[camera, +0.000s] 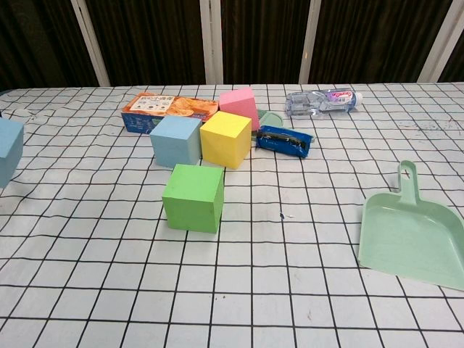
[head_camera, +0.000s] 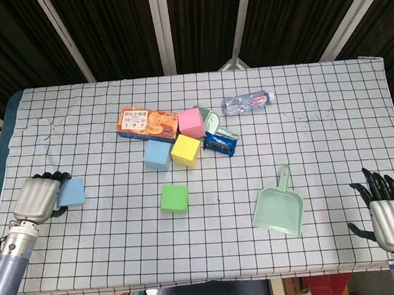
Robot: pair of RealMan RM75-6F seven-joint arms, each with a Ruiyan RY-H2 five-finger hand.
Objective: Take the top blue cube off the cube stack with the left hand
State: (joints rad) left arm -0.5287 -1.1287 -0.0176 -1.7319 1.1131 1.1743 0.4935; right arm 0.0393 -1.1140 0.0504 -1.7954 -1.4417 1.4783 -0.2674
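The blue cube [head_camera: 71,192] is gripped by the left hand [head_camera: 38,198] near the table's left edge, low over the cloth. If it is let go carelessly there, it could tumble off. The right hand [head_camera: 387,213] is held empty, fingers spread.

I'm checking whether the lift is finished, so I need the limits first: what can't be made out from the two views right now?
- Blue cube: head view, the left hand covers its left side, so contact with the table is unclear; chest view, the left edge cuts it off.
- Right hand: absent from chest view.
- Small green item behind the pink cube: mostly hidden, cannot be identified.
- Box print: too small to read.
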